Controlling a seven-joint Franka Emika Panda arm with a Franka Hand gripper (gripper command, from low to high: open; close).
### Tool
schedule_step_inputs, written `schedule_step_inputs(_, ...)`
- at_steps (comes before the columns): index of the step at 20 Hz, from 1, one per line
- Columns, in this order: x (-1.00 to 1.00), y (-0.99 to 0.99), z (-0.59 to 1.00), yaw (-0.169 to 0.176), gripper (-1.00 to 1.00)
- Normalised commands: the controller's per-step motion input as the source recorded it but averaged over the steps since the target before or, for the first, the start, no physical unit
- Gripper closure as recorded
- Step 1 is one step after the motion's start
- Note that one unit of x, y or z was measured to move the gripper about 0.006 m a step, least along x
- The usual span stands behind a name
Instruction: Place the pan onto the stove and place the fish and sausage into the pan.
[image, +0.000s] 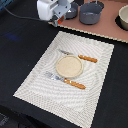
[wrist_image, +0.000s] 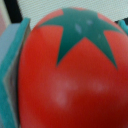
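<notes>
My gripper (image: 58, 20) is at the near left edge of the stove (image: 107, 27), a pinkish-brown board at the back right. It is shut on the sausage (wrist_image: 70, 75), a bright red tomato-like toy with a green star top. The sausage fills the wrist view between my teal fingers (wrist_image: 12, 65). In the exterior view it shows as a red spot (image: 60, 21) under my hand. The pan (image: 73, 11), small and blue-grey, sits on the stove just behind my gripper and is partly hidden by it. The fish is out of view.
A larger, deeper grey pot (image: 92, 13) stands on the stove to the exterior view's right of the pan. A pale bowl (image: 123, 19) is at the far right. The striped placemat (image: 45, 75) holds a round plate (image: 68, 66), a knife (image: 82, 57) and a fork (image: 67, 81).
</notes>
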Motion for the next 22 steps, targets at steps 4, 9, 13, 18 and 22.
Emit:
schedule_step_inputs(4, -0.02, 0.93, 0.01, 0.000, 1.00)
schedule_step_inputs(9, -0.01, 0.93, 0.00, 0.000, 1.00)
schedule_step_inputs(13, 0.05, 0.97, 0.00, -0.001, 1.00)
schedule_step_inputs(18, 0.02, 0.92, 0.00, -0.008, 1.00)
schedule_step_inputs(22, -0.01, 0.59, -0.08, 0.000, 1.00)
